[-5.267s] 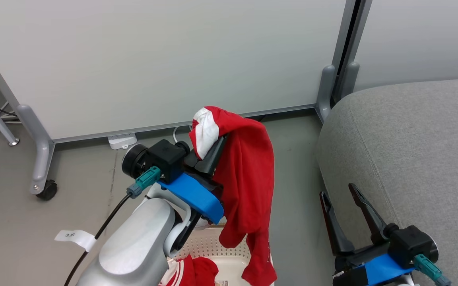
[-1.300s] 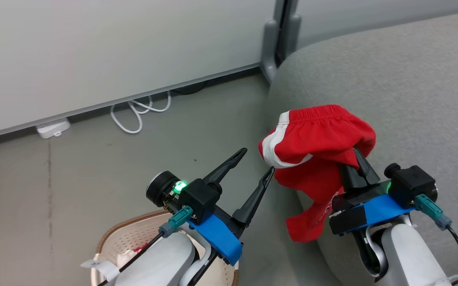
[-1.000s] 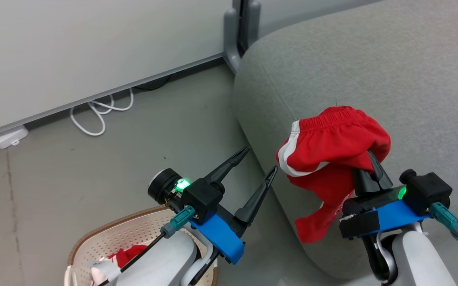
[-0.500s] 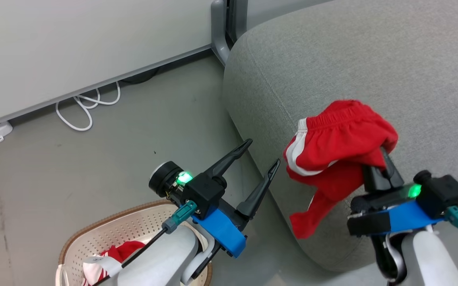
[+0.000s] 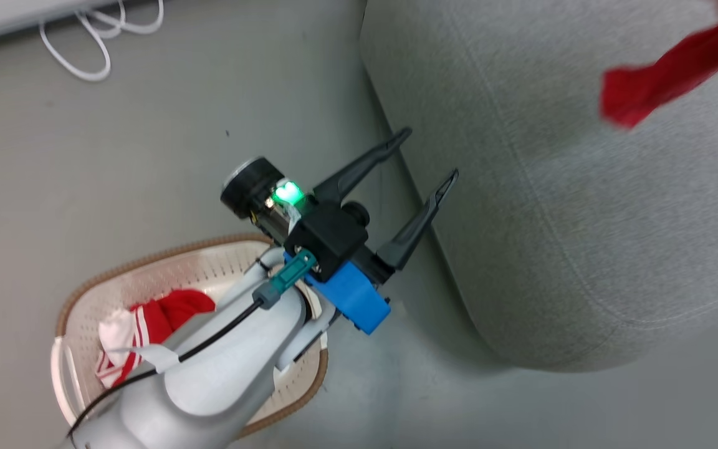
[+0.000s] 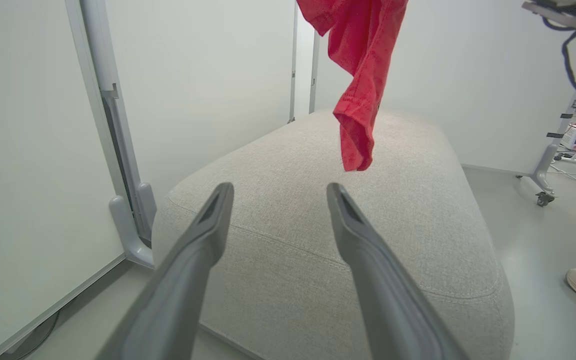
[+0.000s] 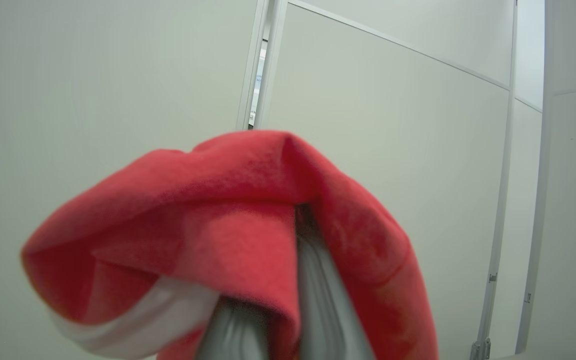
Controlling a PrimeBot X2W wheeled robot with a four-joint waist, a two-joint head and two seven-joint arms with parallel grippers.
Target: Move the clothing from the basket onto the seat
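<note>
Starting at eight o'clock in the head view: the basket (image 5: 166,251) sits on the floor, and more of it shows than half a second ago, because the camera has tipped downward. One red-and-white striped garment (image 5: 147,318) lies inside it, partly hidden behind the pale left forearm. That piece is yet to be moved.

Moving to the centre, the left end effector (image 5: 429,154) hangs with its fingers spread wide and nothing between them. It points toward one o'clock at the edge of the seat (image 5: 552,218), much as it did a moment ago. The left wrist view agrees: its two dark fingers (image 6: 208,235) stand well apart, aimed at the grey cushion.

Now the real change, at the right. The red shorts (image 5: 664,68) were in the middle right of the picture half a second ago. They have swung to two o'clock, farther than the camera's tilt accounts for, so the right arm is carrying them deeper over the seat. From the left wrist they hang above the cushion top with the hem clear of the fabric. The right end effector (image 7: 304,235) is pressed together, pinching the shorts, which drape over its fingers in its own view.

By my reading, this piece is in position and only needs lowering and letting go, then it's back to the basket.
</note>
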